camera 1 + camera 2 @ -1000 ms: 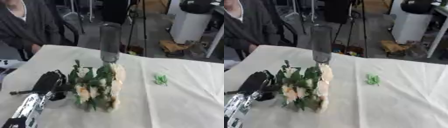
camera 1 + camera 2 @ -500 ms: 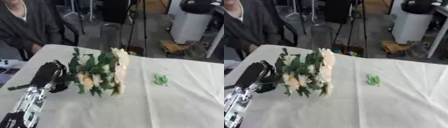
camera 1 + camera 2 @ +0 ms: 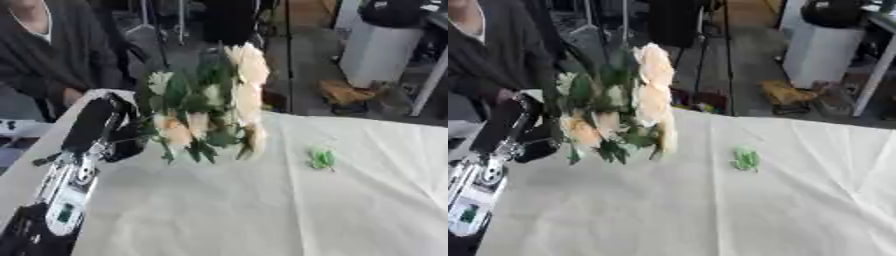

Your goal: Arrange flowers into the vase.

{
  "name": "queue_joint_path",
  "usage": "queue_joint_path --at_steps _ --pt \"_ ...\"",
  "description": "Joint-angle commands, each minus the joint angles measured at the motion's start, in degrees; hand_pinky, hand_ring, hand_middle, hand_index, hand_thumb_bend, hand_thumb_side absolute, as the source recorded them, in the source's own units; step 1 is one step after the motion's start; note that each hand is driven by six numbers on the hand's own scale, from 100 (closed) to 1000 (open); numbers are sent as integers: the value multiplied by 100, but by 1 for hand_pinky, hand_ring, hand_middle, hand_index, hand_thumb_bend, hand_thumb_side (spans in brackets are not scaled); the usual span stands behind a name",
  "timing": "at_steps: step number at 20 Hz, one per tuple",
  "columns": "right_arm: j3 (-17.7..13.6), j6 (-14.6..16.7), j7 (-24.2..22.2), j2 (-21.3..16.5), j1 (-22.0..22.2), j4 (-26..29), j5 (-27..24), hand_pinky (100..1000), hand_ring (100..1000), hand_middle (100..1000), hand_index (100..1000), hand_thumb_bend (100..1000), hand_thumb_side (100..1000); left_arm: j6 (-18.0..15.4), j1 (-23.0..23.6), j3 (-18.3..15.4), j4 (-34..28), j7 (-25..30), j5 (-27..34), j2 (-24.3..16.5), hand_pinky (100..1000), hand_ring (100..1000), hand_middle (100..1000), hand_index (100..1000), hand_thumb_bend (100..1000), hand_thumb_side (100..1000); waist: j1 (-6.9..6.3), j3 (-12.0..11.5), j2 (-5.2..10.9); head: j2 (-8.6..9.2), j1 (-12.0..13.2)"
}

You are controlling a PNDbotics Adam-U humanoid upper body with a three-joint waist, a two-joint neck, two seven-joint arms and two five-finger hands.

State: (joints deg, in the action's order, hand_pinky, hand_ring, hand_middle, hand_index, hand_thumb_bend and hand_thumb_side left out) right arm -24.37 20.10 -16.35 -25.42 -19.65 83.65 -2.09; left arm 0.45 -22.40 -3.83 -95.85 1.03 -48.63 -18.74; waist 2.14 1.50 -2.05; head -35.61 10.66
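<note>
Cream and peach flowers (image 3: 210, 105) are held up above the table (image 3: 262, 210), their stems gripped by the curled fingers of the left hand (image 3: 101, 127). A green scrap (image 3: 322, 158) lies well apart.

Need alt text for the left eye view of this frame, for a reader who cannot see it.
The robot's left hand holds a bouquet of cream and peach flowers with green leaves, lifted above a table covered in white cloth. A small green object lies on the cloth to the right. The vase cannot be made out behind the blooms.
</note>
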Motion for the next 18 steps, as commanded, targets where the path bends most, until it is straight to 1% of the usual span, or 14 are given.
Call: queue_joint_path --at_steps 1,2,4,6,13,18 --pt "-40 -6 -3 -136 -83 101 -5 765 918 568 670 100 559 63 -158 5 -179 -8 224 -173 100 100 100 100 149 100 -7 6 68 62 -4" --pt "-37 -6 -5 -129 -81 99 -6 765 918 568 670 100 559 71 -261 1 -211 -31 314 -123 100 100 100 100 102 100 -1 14 76 71 4" --pt "-38 -9 -6 -116 -76 100 -7 764 917 568 670 100 559 124 -516 2 -256 -107 643 -23 100 100 100 100 100 100 7 23 86 95 9" --pt "-36 -11 -7 -109 -75 102 -8 764 917 568 670 100 557 166 -672 8 -272 -170 834 36 100 100 100 100 100 100 15 32 94 106 5" --pt "-11 -6 -18 -84 -80 85 -12 763 916 569 670 100 554 331 -1260 18 -187 -474 1310 255 100 100 100 100 100 100 59 57 147 125 20" --pt "12 4 -38 -54 -82 62 -14 763 915 569 670 100 553 409 -1733 30 78 -750 1643 412 100 100 100 100 100 100 93 102 179 141 27"
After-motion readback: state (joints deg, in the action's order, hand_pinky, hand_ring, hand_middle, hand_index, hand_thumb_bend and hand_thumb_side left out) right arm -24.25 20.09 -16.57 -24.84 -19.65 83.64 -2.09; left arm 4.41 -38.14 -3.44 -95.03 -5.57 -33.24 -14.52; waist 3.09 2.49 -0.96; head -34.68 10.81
